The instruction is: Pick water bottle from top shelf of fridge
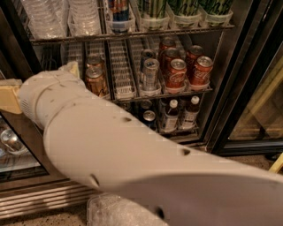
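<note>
The fridge (231, 84) stands open in front of me. Its top shelf (177, 30) runs across the top of the view. A water bottle (118, 9) with a blue, white and red label stands in a clear tray there, its cap cut off by the top edge. Clear ribbed bottles (44, 17) stand to its left. My gripper shows near the left edge. My thick white arm (132, 163) fills the lower part of the view, and its wrist end (26, 95) reaches the left edge below the top shelf.
Red cola cans (177, 73), a silver can (150, 73) and brown cans (95, 79) line the middle rack. Dark-liquid bottles with white caps (170, 115) stand on the rack below. Green cans (185, 11) sit top right. A glass door (261, 110) stands at the right.
</note>
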Tool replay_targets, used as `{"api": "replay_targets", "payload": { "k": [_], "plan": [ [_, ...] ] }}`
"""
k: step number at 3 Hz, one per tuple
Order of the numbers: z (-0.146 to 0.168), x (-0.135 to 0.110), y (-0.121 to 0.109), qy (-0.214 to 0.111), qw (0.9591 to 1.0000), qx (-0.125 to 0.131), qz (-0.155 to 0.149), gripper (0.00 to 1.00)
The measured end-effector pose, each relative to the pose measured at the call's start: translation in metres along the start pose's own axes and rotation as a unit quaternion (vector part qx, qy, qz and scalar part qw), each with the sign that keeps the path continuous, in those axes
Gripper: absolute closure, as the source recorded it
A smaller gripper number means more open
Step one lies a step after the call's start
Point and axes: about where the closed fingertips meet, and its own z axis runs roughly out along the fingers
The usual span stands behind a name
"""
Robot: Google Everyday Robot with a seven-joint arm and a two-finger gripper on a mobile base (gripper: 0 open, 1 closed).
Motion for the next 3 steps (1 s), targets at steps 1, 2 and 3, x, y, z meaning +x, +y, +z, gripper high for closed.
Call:
{"api": "replay_targets", "payload": {
  "k": [1, 2, 3],
  "plan": [
    [-0.011, 0.007, -0.028, -0.013, 0.9961, 0.086, -0.016, 0.0],
    [0.005, -0.008, -0.042, -0.033, 0.9911, 0.128, -0.01, 0.0],
    [0.036, -0.035, -0.053, -0.067, 0.9849, 0.157, -0.028, 0.0]
  ]
}}
